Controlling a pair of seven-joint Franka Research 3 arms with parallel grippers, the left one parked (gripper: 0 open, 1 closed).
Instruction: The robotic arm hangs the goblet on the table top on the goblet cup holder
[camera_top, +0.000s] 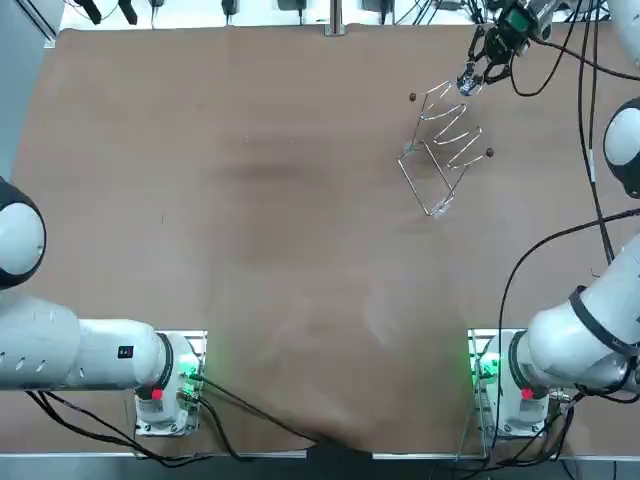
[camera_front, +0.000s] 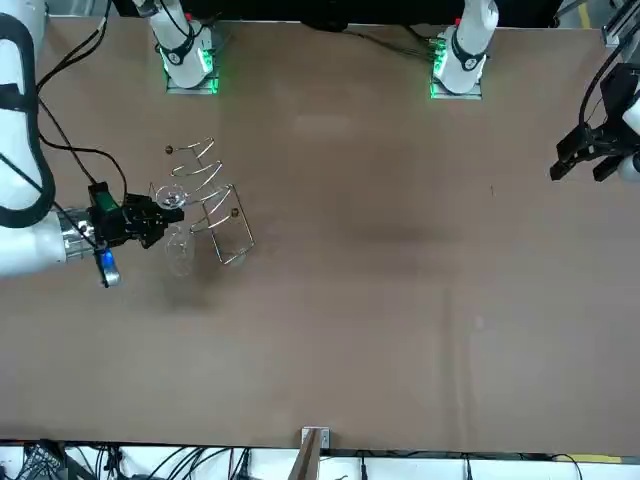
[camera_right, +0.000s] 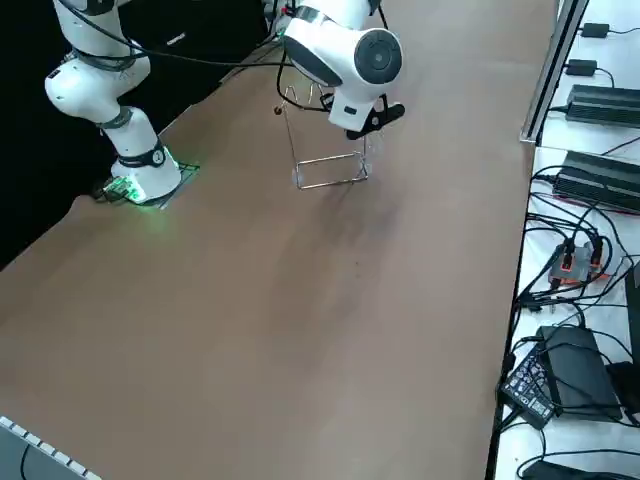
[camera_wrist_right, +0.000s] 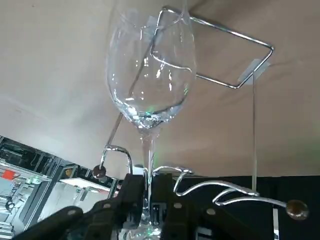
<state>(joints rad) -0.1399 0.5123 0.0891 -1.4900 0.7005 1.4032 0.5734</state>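
Observation:
My right gripper (camera_wrist_right: 148, 202) is shut on the stem of a clear glass goblet (camera_wrist_right: 150, 75), whose bowl points away from the fingers. The goblet (camera_front: 178, 250) hangs upside down, its foot level with the wire arms of the goblet holder (camera_front: 215, 205). Seen from above, the gripper (camera_top: 470, 78) is at the holder's (camera_top: 445, 150) far right corner, close to the table's back edge. The holder is a thin wire rack with wavy arms tipped by brown balls (camera_wrist_right: 297, 207). From the right side, the arm's wrist (camera_right: 355, 60) hides most of the goblet.
The brown table (camera_top: 250, 250) stretches wide to the left of the holder. Its back edge (camera_top: 330, 28) lies just beyond the gripper, with cables and plugs behind it. Black boxes and cables (camera_right: 590, 180) lie past the table's right edge.

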